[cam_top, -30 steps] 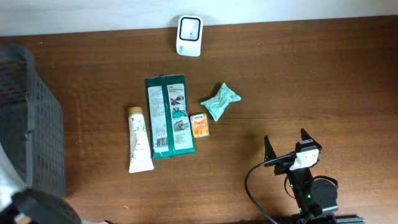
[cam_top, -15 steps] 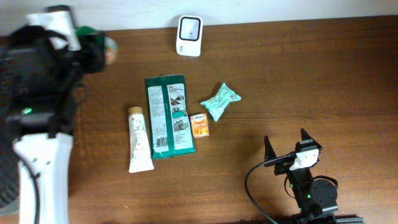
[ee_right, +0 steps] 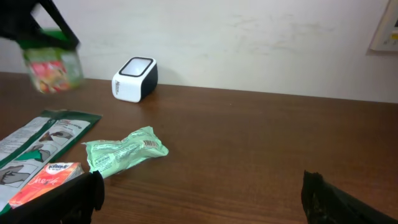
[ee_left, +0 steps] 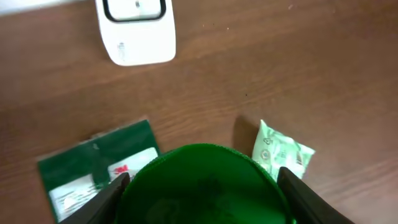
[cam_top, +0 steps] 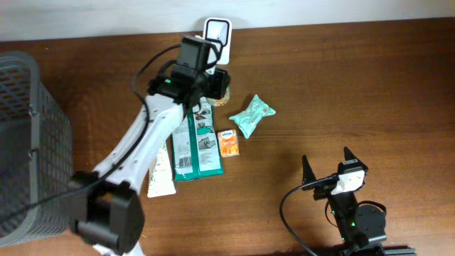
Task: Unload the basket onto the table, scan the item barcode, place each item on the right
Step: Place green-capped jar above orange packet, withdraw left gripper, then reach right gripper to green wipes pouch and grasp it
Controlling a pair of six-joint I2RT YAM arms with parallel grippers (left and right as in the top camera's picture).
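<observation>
Pick done: left gripper (cam_top: 212, 80) clamped partway on green-lidded jar (ee_right: 51, 65), held aloft just beside scanner (cam_top: 216, 32). Remaining: setting jar down on table and releasing it. Right gripper (cam_top: 327, 162) spread wide, empty, well apart.

green pack (ee_left: 93, 171): red "3M" mark near its top edge | orange packet (ee_right: 43, 177): blue script logo, not legible | jar (ee_right: 51, 70) label: blurred | scanner (ee_left: 135, 31), mint pouch (ee_right: 124, 151): print unreadable
</observation>
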